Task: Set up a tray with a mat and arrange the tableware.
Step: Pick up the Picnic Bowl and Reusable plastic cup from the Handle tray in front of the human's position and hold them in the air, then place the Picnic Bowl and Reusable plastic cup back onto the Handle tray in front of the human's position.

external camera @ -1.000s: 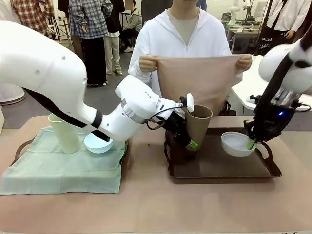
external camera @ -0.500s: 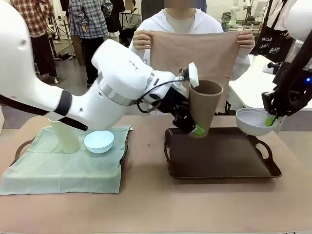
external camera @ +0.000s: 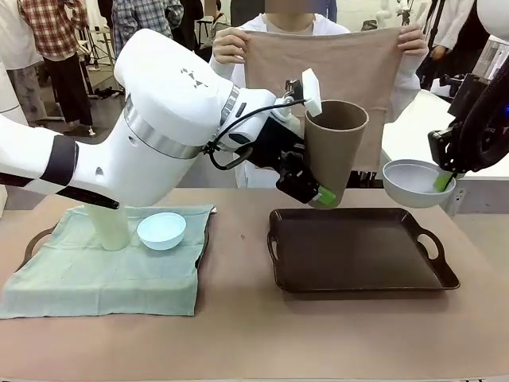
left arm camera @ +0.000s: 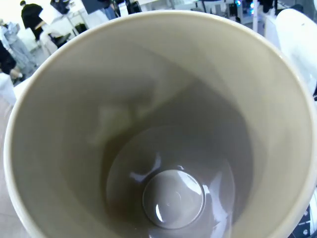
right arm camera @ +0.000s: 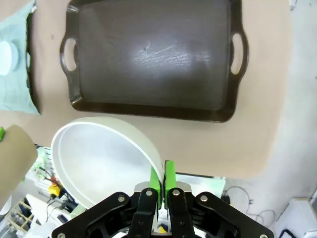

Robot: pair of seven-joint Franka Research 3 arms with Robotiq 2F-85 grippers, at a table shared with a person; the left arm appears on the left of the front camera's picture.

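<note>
Right wrist view shows green pads (right arm camera: 169, 176) pinching white bowl (right arm camera: 99, 158) rim.

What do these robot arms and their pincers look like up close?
The arms are bulky, rounded white shells with a silver joint ring and a looping black cable. The left gripper and right gripper are black with bright green pads on the fingers.

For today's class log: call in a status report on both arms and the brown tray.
Left tool holds brown cup aloft. Right tool shut on white bowl rim, raised. Brown tray bare; person holds beige mat behind it.
</note>
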